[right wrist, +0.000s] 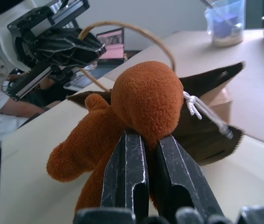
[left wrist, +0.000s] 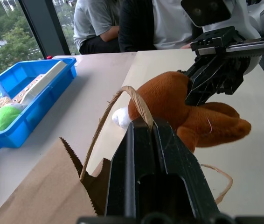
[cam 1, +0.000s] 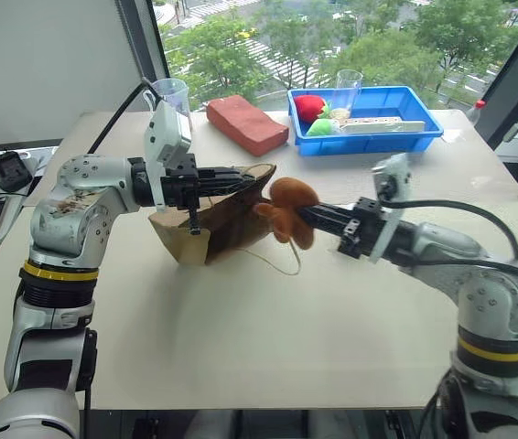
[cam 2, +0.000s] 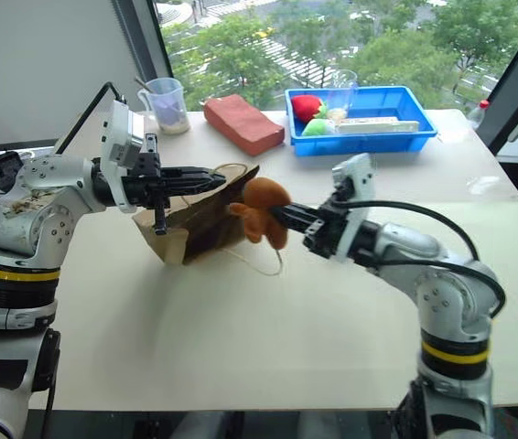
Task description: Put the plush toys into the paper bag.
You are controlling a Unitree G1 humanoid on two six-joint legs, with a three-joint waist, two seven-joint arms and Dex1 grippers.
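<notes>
The brown paper bag point(cam 1: 213, 229) lies tilted on the table, mouth toward the right. My left gripper point(cam 1: 257, 176) is shut on its upper cord handle point(left wrist: 122, 95) and holds the mouth up. The reddish-brown plush toy point(cam 1: 288, 208) hangs just in front of the bag's mouth, with my right gripper point(cam 1: 305, 216) shut on its body. In the right wrist view the two fingers point(right wrist: 125, 172) pinch the toy point(right wrist: 143, 98) from behind, and the dark opening of the bag sits right past it. The bag's other handle point(cam 1: 282, 265) trails on the table.
A blue bin point(cam 1: 424, 137) at the back right holds red, green and pale round items and a white bar. A reddish-brown block point(cam 1: 245, 123), a measuring cup point(cam 1: 172, 91) and a clear glass point(cam 1: 349, 84) stand at the back. People point(left wrist: 122, 23) sit beyond the table.
</notes>
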